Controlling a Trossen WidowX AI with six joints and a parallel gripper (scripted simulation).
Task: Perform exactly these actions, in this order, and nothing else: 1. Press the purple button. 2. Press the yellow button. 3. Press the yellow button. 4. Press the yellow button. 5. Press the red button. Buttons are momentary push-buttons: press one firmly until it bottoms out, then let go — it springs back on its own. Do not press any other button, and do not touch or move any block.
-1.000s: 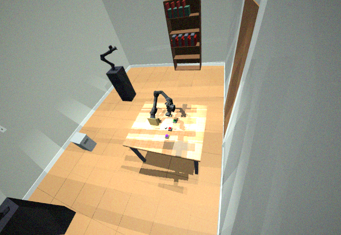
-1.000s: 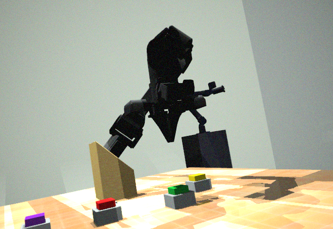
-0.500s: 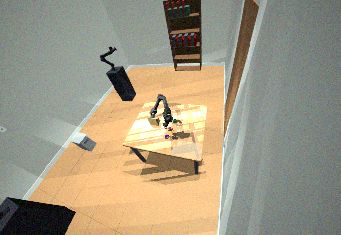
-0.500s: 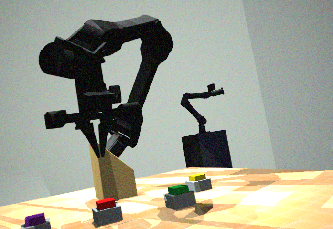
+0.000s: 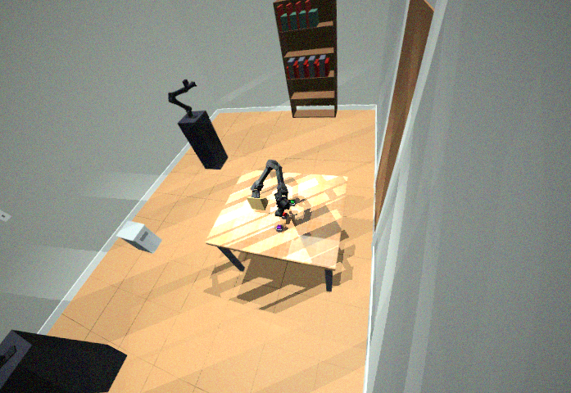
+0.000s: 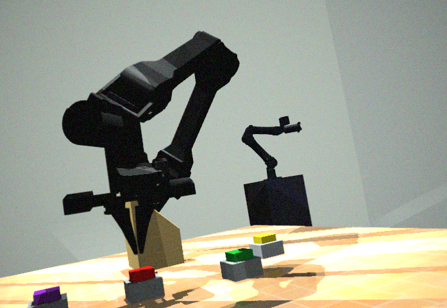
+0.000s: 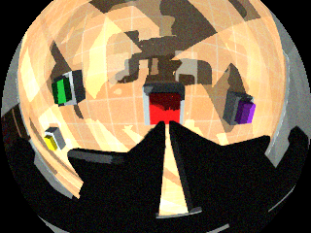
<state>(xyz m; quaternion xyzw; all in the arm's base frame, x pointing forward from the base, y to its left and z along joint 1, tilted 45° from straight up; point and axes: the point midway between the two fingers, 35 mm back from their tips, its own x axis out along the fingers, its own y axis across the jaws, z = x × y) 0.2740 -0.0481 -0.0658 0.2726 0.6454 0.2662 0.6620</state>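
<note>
My gripper is shut and empty, pointing down. Its fingertips are above the red button, with a gap between them in the exterior view; the red cap stands raised from its grey base. The purple button stands to one side of it, its cap raised. The yellow button stands farther off on the other side, its cap raised; the arm hides it in the top view.
A green button stands between the red and yellow ones. A tan wedge-shaped block stands by the arm's base, behind the red button. All stand on the wooden table.
</note>
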